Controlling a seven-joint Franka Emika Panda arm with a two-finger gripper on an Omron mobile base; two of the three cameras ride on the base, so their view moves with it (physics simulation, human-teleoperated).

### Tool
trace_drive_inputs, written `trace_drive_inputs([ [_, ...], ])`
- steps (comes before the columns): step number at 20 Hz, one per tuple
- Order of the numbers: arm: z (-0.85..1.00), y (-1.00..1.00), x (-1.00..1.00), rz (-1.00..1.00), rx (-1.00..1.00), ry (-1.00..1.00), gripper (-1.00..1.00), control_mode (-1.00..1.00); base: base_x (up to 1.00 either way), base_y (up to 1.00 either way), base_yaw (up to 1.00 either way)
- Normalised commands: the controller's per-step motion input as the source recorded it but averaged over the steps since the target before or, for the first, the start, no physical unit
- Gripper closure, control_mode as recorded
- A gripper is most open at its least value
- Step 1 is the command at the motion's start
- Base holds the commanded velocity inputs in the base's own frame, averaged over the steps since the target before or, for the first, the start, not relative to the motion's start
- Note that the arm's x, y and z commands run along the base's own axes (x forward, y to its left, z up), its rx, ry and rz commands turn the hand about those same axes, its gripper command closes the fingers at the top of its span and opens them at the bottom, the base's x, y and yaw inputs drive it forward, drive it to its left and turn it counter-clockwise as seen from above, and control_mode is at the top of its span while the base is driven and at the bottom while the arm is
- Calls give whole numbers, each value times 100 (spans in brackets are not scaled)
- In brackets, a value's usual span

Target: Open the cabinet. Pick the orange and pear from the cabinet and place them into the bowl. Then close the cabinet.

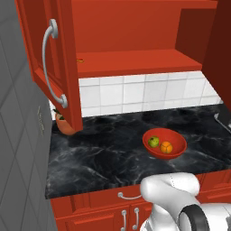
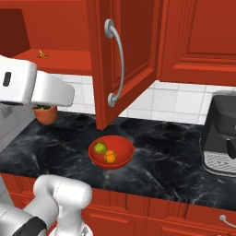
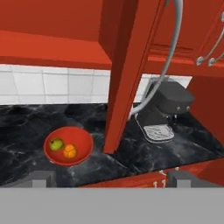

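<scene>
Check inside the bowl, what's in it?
The red bowl holds the pear and the orange, side by side. The fruit covers the bowl's floor beneath it, so anything under it can't be seen.

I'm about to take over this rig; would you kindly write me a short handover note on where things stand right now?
Gripper: open, empty, facing the counter.
Pear and orange: both in the bowl on the black counter, side by side.
Cabinet: both doors open; the right door hangs over the counter above the bowl.
Done: cabinet opened, both fruits placed.
Left: close the cabinet.
</scene>
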Motion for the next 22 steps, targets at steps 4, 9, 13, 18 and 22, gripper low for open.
trace_drive_inputs([
  [4, -37, -35, 0, 11, 10, -3, -100, -100, 0, 0, 0],
  [9, -66, -18, 3, 18, 13, -4, -100, -100, 0, 0, 0],
  [13, -19, -29, 4, 17, 19, -11, -100, -100, 0, 0, 0],
  [18, 0, -50, 12, 22, 23, -16, -100, -100, 0, 0, 0],
  [22, -1, -39, 36, 23, 25, -13, -100, -100, 0, 0, 0],
])
